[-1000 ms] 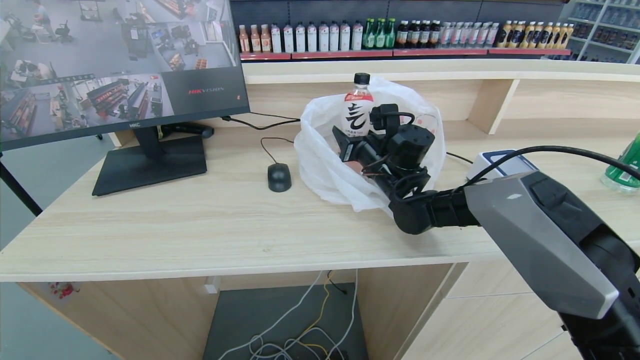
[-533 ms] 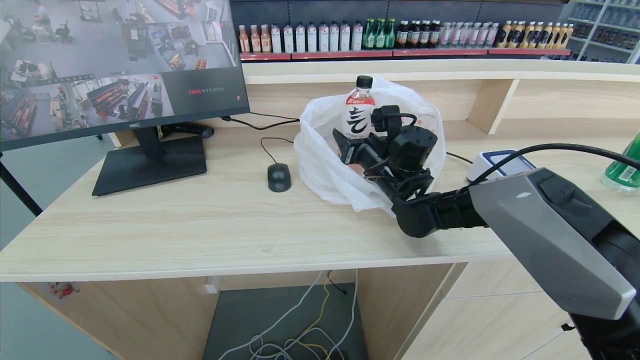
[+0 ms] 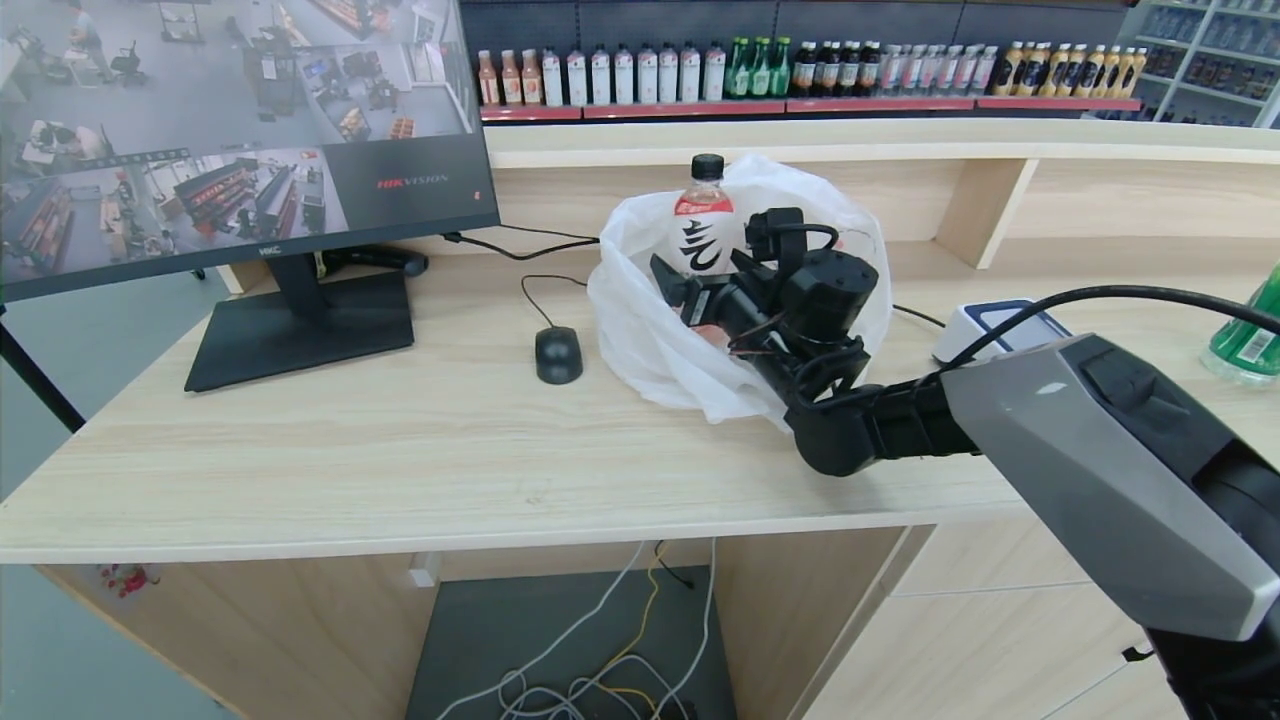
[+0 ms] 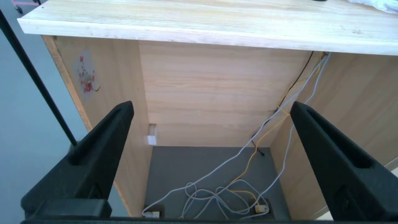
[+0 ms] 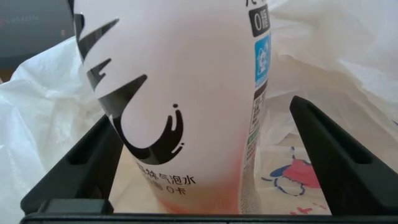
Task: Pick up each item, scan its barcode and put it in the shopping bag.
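Leaning in bag (image 3: 640,340), bottle (image 3: 703,230) between wide right jaws; left jaws wide; mouse (image 3: 558,354) nearby.

Bright, even light covers my worktop (image 3: 400,450), shadows soft. Close up, the bottle (image 5: 186,81) washes out nearly white; head-view lines bow near the edges.

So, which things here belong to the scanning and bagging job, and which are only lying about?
Job: bottle in the white shopping bag; open right gripper around it; green bottle on the counter, far right; white box beside the bag, perhaps the scanner.
Lying about: monitor; mouse; cables under the counter; shelf bottles behind.
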Robot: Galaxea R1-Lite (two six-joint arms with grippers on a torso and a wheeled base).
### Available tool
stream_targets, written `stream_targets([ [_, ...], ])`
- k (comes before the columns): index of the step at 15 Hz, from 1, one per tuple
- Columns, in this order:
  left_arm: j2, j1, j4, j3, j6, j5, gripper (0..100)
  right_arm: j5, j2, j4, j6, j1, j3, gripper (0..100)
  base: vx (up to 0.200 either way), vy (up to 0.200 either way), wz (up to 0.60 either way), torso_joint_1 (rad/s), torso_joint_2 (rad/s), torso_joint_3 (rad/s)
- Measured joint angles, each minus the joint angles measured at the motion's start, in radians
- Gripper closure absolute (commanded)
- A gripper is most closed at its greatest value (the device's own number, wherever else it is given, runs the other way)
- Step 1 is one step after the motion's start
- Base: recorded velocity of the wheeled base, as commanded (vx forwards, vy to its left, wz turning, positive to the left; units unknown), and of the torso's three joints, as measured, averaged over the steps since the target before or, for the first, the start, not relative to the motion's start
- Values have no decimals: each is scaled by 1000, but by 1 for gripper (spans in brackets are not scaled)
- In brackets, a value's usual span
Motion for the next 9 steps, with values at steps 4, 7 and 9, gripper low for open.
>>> stream_targets([
  [4, 0, 0, 0, 0, 0, 0, 0, -1, -13, -11, -2, 1, 17, 0, 0, 0, 0, 0, 0, 0],
  [7, 0, 0, 0, 0, 0, 0, 0, 0, -53, -27, -3, 4, 77, 0, 0, 0, 0, 0, 0, 0],
  [9, 0, 0, 0, 0, 0, 0, 0, 0, -86, -61, -4, 5, 137, 0, 0, 0, 0, 0, 0, 0],
])
